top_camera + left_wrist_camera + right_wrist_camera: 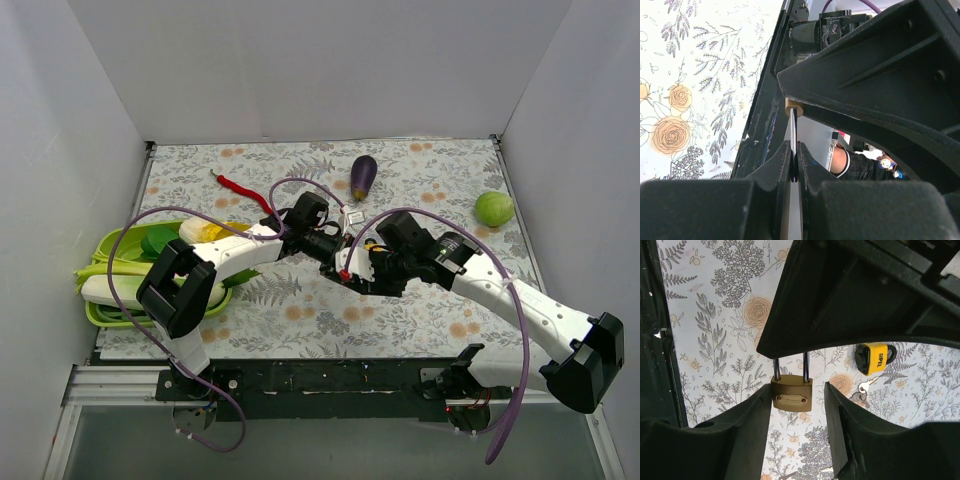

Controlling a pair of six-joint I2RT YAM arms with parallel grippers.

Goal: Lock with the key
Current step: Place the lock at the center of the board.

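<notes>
Little of the locking looks done. The small brass padlock with a long steel shackle is held up over the middle of the flower-patterned worktop, between the left arm and the right, with no key seen in it; a few small silver keys lie on the worktop beneath, just beside a yellow-and-black padlock. The left pincer is clenched on a thin steel piece ending in brass, by my reading the shackle seen edge-on; the right pincer stands parted around the brass body, one finger touching it, the other just clear. Left to do, I judge: fetch a key, seat it, turn it. Both shackle legs seem to meet the body; whether it is latched I cannot tell.
</notes>
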